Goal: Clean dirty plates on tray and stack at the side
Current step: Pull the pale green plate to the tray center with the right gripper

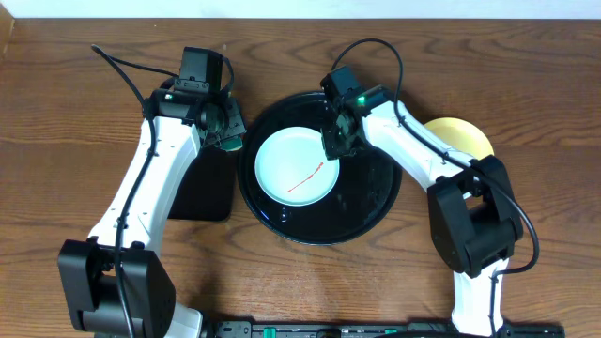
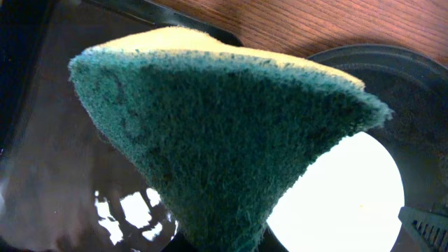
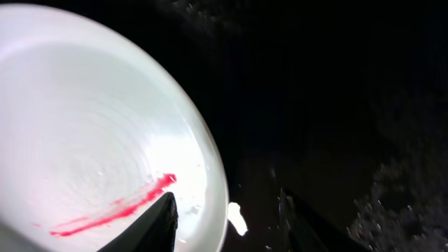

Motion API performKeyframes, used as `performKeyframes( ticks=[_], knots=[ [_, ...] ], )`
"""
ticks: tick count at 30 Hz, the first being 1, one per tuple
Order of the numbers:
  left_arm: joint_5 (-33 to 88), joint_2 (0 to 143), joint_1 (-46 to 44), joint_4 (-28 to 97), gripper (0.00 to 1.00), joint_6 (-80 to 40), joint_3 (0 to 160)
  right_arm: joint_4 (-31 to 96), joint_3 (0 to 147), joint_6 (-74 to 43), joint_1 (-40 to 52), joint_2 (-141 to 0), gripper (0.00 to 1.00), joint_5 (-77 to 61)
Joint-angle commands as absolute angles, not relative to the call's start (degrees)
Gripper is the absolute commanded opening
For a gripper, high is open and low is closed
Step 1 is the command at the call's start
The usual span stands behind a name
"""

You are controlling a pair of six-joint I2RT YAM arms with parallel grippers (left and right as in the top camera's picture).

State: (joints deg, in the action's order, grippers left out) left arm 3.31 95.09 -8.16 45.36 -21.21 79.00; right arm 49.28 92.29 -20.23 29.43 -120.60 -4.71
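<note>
- My left gripper (image 1: 223,124) is clenched on a green sponge (image 2: 231,140) with a yellow back. It hangs over the far right corner of the rectangular tray (image 1: 202,192), just beside the round tray's left rim.
- The round tray (image 1: 362,202) sits mid-table, glossy black.
- One pale plate (image 1: 282,160) lies on it, left of the tray's centre, with a thin red smear (image 1: 302,178) running across its right half.
- My right gripper (image 1: 338,139) is down at that plate's far right edge. In the wrist view its fingers (image 3: 162,222) stand spread and released, one over the plate beside the smear and the other over bare tray, with the rim between them. I cannot tell whether either one touches.
- A yellow plate (image 1: 465,136) rests on the table just right of the round tray, partly hidden by my right arm.
</note>
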Motion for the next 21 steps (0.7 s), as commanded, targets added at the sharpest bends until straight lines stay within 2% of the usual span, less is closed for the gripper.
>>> performKeyframes(
  ticks=[1, 9, 17, 19, 20, 21],
  knots=[
    [3.5, 95.5, -8.2, 45.3, 0.08, -21.7, 78.6, 45.9, 93.0, -19.2, 29.4, -121.1, 0.45, -7.6],
    [3.5, 95.5, -8.2, 44.9, 0.08, -21.7, 78.5, 32.4, 92.9, -0.4, 31.1, -122.8, 0.5, -7.8],
    [3.5, 95.5, -8.2, 44.9, 0.07, -21.7, 77.5, 30.1, 92.9, 4.4, 31.2, -126.4, 0.47, -8.3],
    [3.5, 95.5, -8.2, 44.9, 0.08, -21.7, 77.3, 30.2, 92.9, 4.4, 31.2, -126.7, 0.42, -8.5],
    [3.5, 95.5, -8.2, 44.9, 0.08, -21.7, 77.3, 30.2, 92.9, 4.3, 31.2, -126.7, 0.31, -8.5],
    [3.5, 95.5, -8.2, 44.8, 0.08, -21.7, 77.3, 30.2, 92.9, 3.9, 31.2, -126.7, 0.24, -8.4]
  ],
)
